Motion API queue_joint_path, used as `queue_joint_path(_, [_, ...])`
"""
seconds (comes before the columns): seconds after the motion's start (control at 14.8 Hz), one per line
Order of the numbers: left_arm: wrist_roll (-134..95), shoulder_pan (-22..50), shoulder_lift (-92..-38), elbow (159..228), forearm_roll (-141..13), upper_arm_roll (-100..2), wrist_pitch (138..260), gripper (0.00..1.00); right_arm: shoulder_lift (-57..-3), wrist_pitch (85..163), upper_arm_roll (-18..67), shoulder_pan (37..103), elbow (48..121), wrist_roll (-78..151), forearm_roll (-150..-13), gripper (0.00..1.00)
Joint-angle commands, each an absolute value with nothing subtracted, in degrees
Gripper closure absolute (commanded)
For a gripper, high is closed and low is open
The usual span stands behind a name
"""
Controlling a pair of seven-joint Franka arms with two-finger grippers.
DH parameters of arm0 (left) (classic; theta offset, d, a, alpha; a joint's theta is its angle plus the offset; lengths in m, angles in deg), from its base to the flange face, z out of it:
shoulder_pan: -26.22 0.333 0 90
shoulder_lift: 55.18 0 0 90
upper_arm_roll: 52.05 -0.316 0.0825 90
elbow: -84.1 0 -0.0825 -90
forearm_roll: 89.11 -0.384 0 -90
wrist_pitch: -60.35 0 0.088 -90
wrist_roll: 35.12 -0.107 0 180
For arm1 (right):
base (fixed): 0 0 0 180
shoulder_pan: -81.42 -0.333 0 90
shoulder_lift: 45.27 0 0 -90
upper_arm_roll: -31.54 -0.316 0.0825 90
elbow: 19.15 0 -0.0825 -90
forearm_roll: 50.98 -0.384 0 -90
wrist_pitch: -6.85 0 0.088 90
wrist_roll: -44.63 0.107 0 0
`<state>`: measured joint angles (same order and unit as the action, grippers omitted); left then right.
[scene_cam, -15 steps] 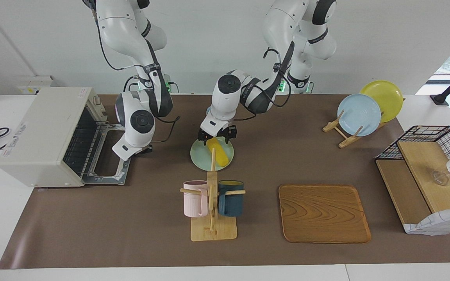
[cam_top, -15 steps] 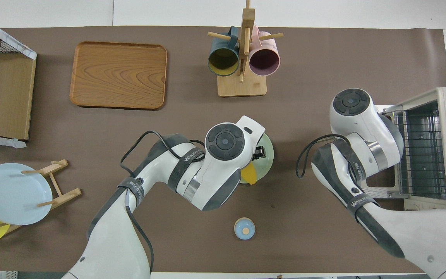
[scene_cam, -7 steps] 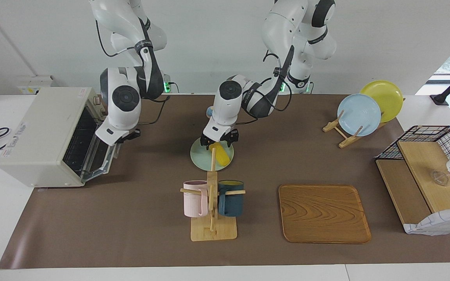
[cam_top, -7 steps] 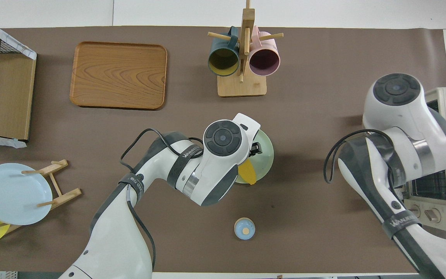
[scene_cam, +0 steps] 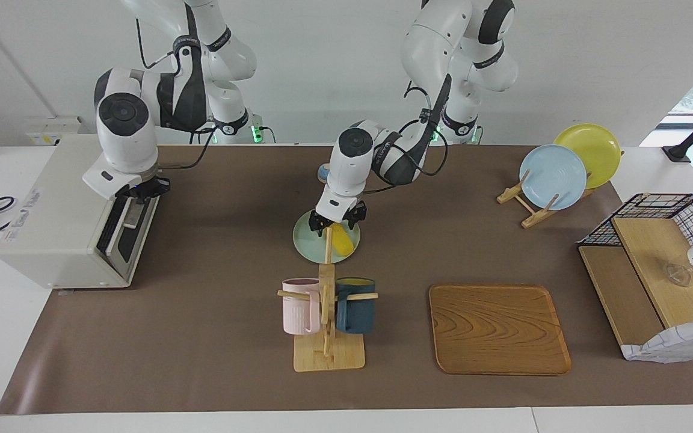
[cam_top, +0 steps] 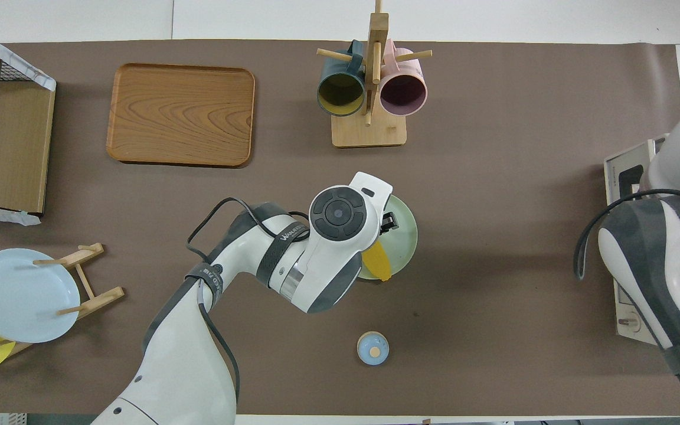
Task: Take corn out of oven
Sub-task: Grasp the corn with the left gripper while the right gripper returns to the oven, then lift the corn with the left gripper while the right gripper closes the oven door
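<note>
Resting on the green plate point(scene_cam: 310, 243), corn point(scene_cam: 341, 239), left end effector point(scene_cam: 338, 220) lowered, spread, oven point(scene_cam: 70, 216) now closed, right end effector point(scene_cam: 141, 189) grip unclear.

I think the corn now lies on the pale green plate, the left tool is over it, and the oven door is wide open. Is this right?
Not quite. The oven door is up, closed or nearly so, with the right tool at its top edge, as the facing view shows. The rest holds: the corn lies on the pale green plate under the left tool.

Yellow corn point(scene_cam: 341, 239), pale-green plate point(scene_cam: 310, 243), cream oven point(scene_cam: 58, 222)
</note>
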<state>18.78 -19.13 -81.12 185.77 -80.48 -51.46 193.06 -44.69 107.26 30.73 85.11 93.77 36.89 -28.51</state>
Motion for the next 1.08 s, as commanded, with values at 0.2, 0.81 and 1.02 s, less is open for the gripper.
queue_joint_path(0.2, [20.2,-19.4,-80.9,186.1,-82.2,-51.9,193.3,1.0,-42.6,100.9,31.2,88.1,90.0,35.1,-32.4,0.9])
queue_joint_path(0.81, [16.1,-14.8,-80.0,175.1,-87.4,-56.2,179.2,1.0,-41.2,89.6,30.4,86.9,69.6,35.2,-47.3,0.67])
queue_joint_path(1.02, [4.7,-6.6,-80.8,168.8,-87.0,-56.2,172.0,1.0,-39.2,87.5,30.5,87.2,65.1,35.8,-56.0,0.55])
